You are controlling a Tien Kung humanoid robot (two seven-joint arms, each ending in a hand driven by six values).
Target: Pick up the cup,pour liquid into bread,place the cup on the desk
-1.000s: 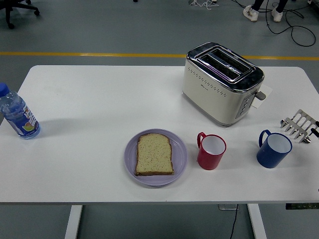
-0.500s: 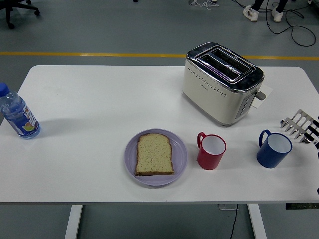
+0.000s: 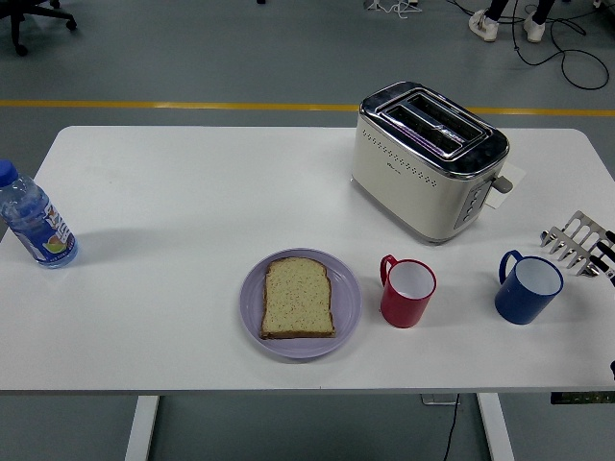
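On the counter (image 3: 173,211): nothing's been touched yet as far as I can tell, everything just sits there
Progress: basically zero. No cup lifted, no pour, so pick-up, pour and put-down are all left
Red cup (image 3: 407,291): upright, handle pointing up-left, just right of the plate, near the toaster's front. Smooth plastic look, white inside, can't see any liquid in it
Blue cup (image 3: 528,286): same mug shape, further right, well apart from the red one. Not sure which cup is "the" cup, red is closer to the bread
Bread (image 3: 298,297): one square-ish slice, speckled crumb, brown crust, lying flat
Plate (image 3: 347,305): round, pale lilac, matte
Right robot hand (image 3: 604,255): only a dark sliver at the right edge by the metal rack (image 3: 575,238), can't tell how its fingers sit
Left robot hand: not showing at all
Toaster (image 3: 427,160): cream body, shiny chrome top, two slots
Bottle (image 3: 35,221): clear plastic, blue cap, far left
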